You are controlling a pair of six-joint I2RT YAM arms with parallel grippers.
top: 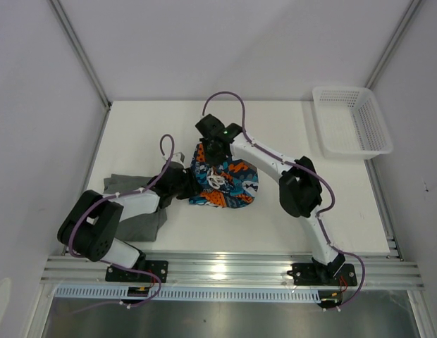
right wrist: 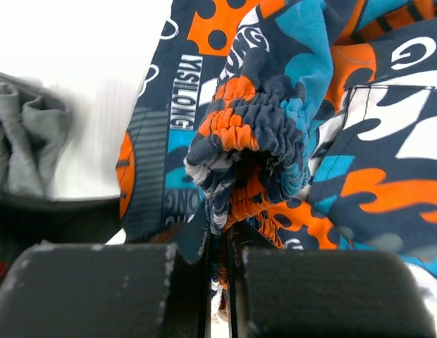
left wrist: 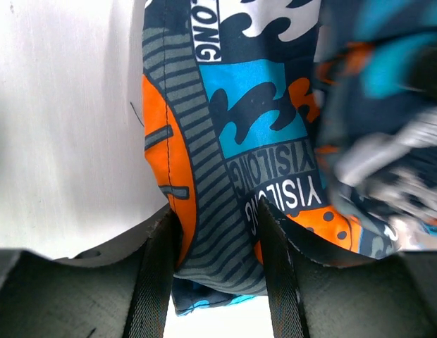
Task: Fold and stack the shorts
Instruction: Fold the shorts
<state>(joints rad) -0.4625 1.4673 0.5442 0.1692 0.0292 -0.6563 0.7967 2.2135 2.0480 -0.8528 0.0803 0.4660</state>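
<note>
White bench [top: 289, 225] fills my overhead view, boxed in by pale walls [top: 35, 70]. A mesh basket [top: 342, 89] sits at its far right corner, well apart from the rest.

Both arms meet near the middle of the bench over the patterned shorts [top: 229, 186], which lie in a rumpled heap. The grey shorts [top: 144, 225] lie flat on the left side, partly hidden beneath my left arm, and their near edge reaches toward the bench's front.

On the left wrist feed, the left claw [left wrist: 218, 271] is about half closed around a thick folded edge of the patterned shorts. The cloth fills the gap and presses against both fingers [left wrist: 156, 282]. Bare white bench shows on the left of that feed. From above, this claw [top: 192, 186] sits at the heap's left edge.

On the right wrist feed, the right claw [right wrist: 218, 289] is pinched almost fully together on the gathered elastic waistband. The band bunches up just beyond the dark pads [right wrist: 99, 296] and only a thin strip runs down between them. The rest of the patterned shorts [right wrist: 359, 141] spread behind, and a corner of the grey shorts [right wrist: 25, 141] shows at the left edge. From above, this claw [top: 210, 159] comes down on the heap's far left part.
</note>
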